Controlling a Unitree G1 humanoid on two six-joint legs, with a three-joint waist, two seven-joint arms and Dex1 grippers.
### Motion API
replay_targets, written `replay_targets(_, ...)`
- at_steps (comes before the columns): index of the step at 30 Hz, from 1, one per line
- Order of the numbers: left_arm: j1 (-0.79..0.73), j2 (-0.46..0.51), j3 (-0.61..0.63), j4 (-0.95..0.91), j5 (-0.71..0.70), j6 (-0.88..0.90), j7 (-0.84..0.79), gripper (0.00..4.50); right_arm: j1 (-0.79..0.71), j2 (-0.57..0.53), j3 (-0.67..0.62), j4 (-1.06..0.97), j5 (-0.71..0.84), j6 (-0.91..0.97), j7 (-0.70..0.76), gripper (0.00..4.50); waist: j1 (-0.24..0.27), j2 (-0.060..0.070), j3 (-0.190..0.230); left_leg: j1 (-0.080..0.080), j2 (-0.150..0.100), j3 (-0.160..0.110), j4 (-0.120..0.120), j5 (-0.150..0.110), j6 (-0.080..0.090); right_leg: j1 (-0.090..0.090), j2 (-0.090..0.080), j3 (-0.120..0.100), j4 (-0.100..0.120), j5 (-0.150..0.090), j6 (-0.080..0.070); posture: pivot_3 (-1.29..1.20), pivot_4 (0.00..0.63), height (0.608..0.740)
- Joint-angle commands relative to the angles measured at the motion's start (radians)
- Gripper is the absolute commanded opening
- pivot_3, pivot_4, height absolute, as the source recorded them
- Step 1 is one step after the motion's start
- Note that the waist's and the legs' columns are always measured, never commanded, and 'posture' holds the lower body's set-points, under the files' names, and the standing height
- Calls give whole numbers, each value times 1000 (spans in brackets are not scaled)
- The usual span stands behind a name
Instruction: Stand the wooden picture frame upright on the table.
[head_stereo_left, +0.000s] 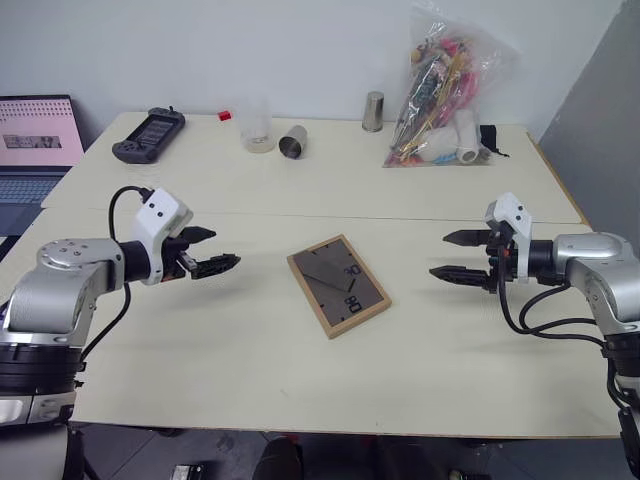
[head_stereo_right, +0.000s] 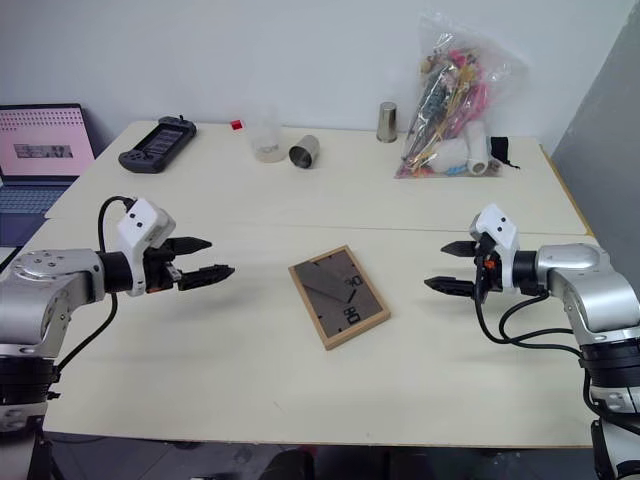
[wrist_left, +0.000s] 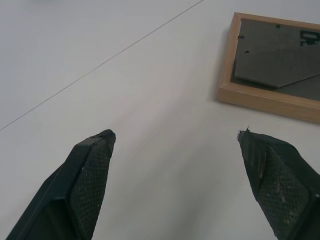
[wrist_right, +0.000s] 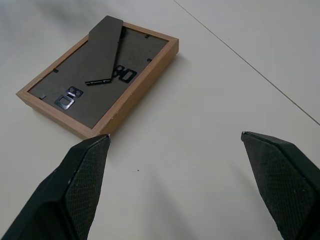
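A: Where is the small rectangular light-wood picture frame (head_stereo_left: 338, 285) at this moment?

B: It lies flat on the large cream table (head_stereo_left: 250, 350), near the middle, with its dark grey back turned up. The fold-out stand lies on this back, and black digits are printed beside it. The frame is turned a little, so its edges are not parallel to the table edge.

A: And the two grippers?

B: The left gripper (head_stereo_left: 208, 251) hangs above the table on the left of the frame, and its two black fingers stand apart with nothing between them. The right gripper (head_stereo_left: 456, 256) is on the other side of the frame, also spread wide and empty. Both point toward the frame, and neither touches it.

A: What else stands on the table?

B: At the far edge there is a black handheld game console (head_stereo_left: 148, 134), a clear plastic cup (head_stereo_left: 256, 130), a metal cup lying on its side (head_stereo_left: 293, 141), an upright metal cup (head_stereo_left: 373, 111) and a transparent plastic bag full of colourful objects (head_stereo_left: 445, 95). A laptop with a pink screen (head_stereo_left: 36, 135) is at the far left, beside the table.
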Motion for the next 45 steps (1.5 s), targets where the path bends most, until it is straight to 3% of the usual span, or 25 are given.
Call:
replay_targets(1, -16, 6, 13, -28, 2, -32, 0, 4205, -19, -11, -17, -11, 0, -11, -2, 4470, 0, 0, 0, 0, 0, 0, 0, 0, 0, 0, 0, 0, 0, 0, 0, 0, 150, 740)
replay_targets(12, -35, 2, 6, -18, -10, 50, 20, 4205, -17, -20, -5, 0, -11, -26, 6, 4470, 0, 0, 0, 0, 0, 0, 0, 0, 0, 0, 0, 0, 1, 0, 0, 0, 150, 740)
replay_targets(31, -45, 2, -19, -10, 9, 18, -6, 4205, -38, 0, 19, 42, -32, -60, 22, 4470, 0, 0, 0, 0, 0, 0, 2, 0, 0, -1, 0, 0, 5, 0, 0, 0, 150, 740)
replay_targets(36, -20, -1, -19, -36, -9, 19, -28, 3354, -44, 16, 33, 62, -44, -77, 13, 3560, 0, 0, 0, 0, 0, 0, 2, 0, 0, -2, 0, 0, 8, 0, 0, 0, 150, 740)
replay_targets(45, -8, -32, -43, -38, 4, 4, -22, 1220, -35, 81, 60, 78, -88, -111, -32, 1197, -1, 0, 0, 0, 0, 0, 3, 0, 0, -3, 0, 0, 11, 0, 0, 0, 150, 740)
